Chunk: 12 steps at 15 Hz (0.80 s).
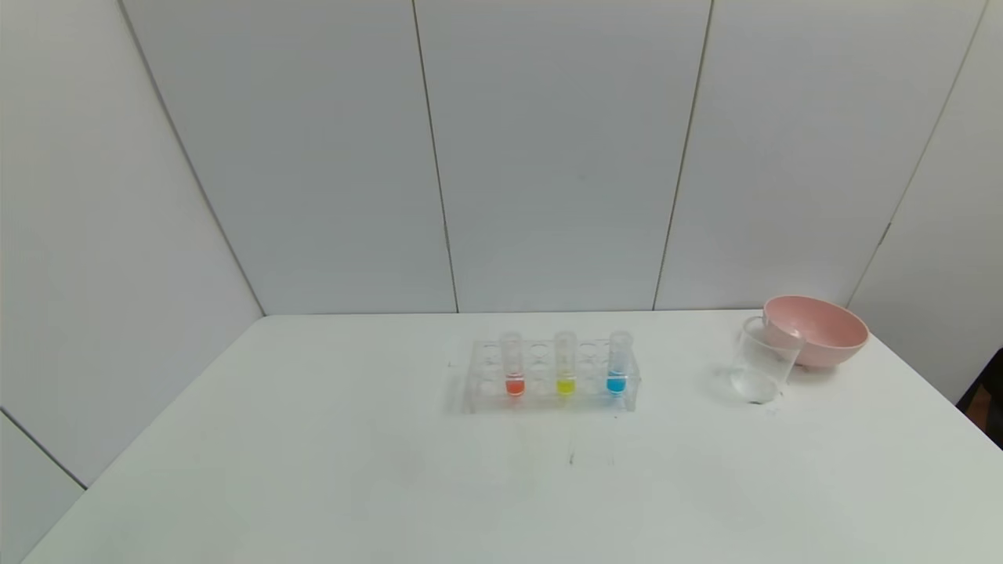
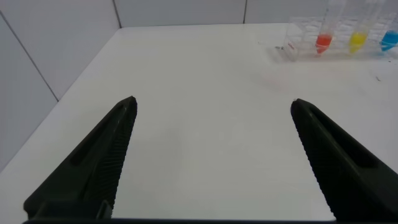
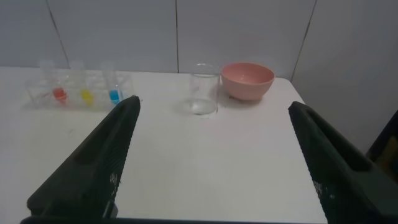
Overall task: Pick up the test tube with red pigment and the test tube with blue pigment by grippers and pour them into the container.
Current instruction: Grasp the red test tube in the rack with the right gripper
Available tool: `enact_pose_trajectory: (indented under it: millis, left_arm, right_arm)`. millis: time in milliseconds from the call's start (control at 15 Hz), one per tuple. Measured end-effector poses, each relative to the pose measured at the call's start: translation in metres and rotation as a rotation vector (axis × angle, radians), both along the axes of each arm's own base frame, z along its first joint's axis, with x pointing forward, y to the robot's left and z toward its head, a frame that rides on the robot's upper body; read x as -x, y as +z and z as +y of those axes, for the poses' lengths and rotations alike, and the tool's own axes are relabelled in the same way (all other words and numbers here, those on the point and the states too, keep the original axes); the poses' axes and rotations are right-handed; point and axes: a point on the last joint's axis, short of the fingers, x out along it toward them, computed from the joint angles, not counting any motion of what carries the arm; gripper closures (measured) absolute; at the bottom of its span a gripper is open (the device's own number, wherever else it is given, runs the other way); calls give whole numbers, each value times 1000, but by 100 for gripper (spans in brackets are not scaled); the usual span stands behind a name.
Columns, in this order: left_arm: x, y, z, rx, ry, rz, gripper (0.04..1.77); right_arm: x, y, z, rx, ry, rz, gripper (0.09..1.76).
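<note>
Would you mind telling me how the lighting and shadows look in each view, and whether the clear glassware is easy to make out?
Head view: even, soft light; only faint shadows beside the rack and the container, whose clear walls nearly vanish against the white table. Left wrist view: the open left gripper frames bare table, no glare. Right wrist view: the open right gripper is dark; the pink bowl stands out.

A white table [image 1: 313, 470] fills the lower part of the head view, its top smooth and matt with a few faint dark specks near its middle. Behind the table stands a wall [image 1: 564, 157] of pale grey-white panels split by thin dark vertical seams, and like panels close in along both sides of the table. The light is even and soft, with only weak shadows on the table.
</note>
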Motion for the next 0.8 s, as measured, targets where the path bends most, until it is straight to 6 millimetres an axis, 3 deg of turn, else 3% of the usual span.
enact_pose_trajectory:
  millis: [200, 467, 667, 800]
  left_arm:
    - [0, 0, 0, 0, 0, 0, 5]
    - [0, 0, 0, 0, 0, -1, 5]
    - [0, 0, 0, 0, 0, 0, 5]
    - [0, 0, 0, 0, 0, 0, 5]
  right_arm:
    - [-41, 23, 1, -5, 5, 52, 14]
    - [-117, 34, 5, 2, 29, 108, 14]
    - [-171, 25, 12, 23, 28, 106, 14]
    - [-194, 7, 20, 28, 37, 118, 14]
